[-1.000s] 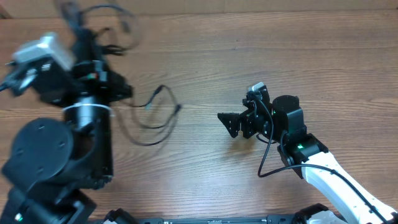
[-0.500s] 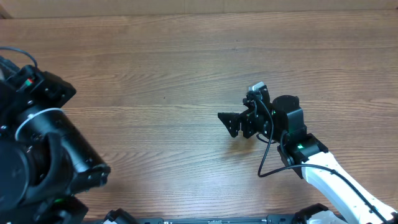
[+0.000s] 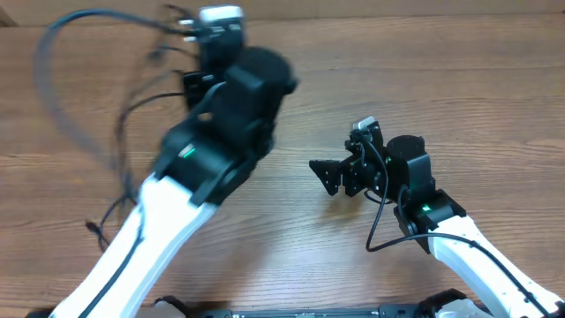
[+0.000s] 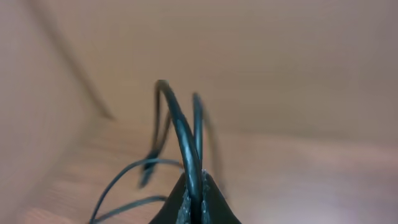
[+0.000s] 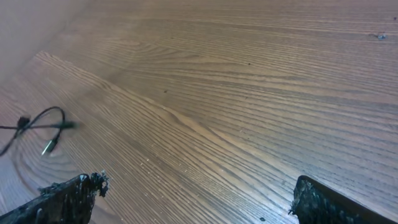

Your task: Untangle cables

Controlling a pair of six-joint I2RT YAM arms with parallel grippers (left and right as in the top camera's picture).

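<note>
The cables [image 4: 181,127] are thin black cords. In the left wrist view one of them runs up from between my left gripper's [image 4: 196,202] shut fingers and loops above, while other strands [image 3: 179,24] trail off to the left. Overhead, the left arm is motion-blurred, with its gripper near the table's back edge. Blurred cords [image 3: 110,212] hang from it down toward the front left. My right gripper [image 3: 327,174] hovers right of centre, open and empty. In its wrist view, wide-apart fingers [image 5: 68,199] frame bare wood, and a cable end [image 5: 37,121] with a small plug shows far left.
A wooden table [image 3: 424,79] fills the view. The left arm's white link [image 3: 150,238] crosses the front left, and a thicker blurred black cable [image 3: 53,62] arcs at the back left. The right arm's own wiring [image 3: 380,221] loops beside its wrist.
The left arm has swung from the far left edge up to the back middle, carrying the cables along. The right arm has not moved.
</note>
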